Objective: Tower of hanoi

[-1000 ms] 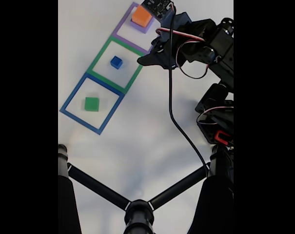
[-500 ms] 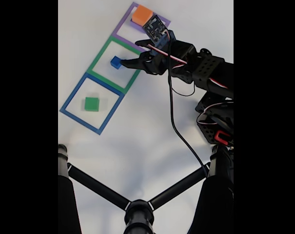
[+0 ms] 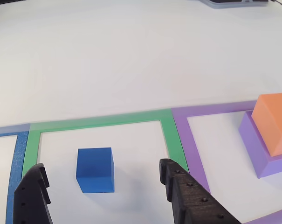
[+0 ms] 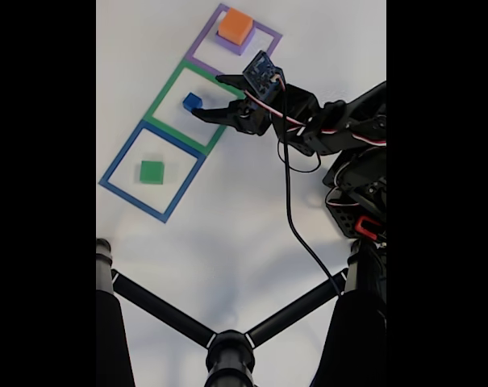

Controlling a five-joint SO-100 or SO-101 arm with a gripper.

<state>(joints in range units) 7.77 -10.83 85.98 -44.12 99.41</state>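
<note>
The gripper [image 4: 207, 97] has swung down from the top of the fixed view, away from the purple frame [image 4: 269, 34], and now sits over the right side of the green frame [image 4: 164, 90] with its jaws spread wide around the blue cube [image 4: 192, 101]. In the other view the two black fingers [image 3: 189, 196] rise from the bottom edge, one at lower left and one right of centre, and the blue cube [image 3: 95, 169] stands between them, apart from both. This reads as the approach to grasp the smallest block, nothing pinched yet. A second ago the arm hung beside the orange block [image 4: 235, 26], which rests on the purple block [image 4: 240, 45] at the top; half a second ago the fingertips only neared the cube. The green block [image 4: 152, 172] lies unmoved in the blue frame [image 4: 114, 171] at lower left
</note>
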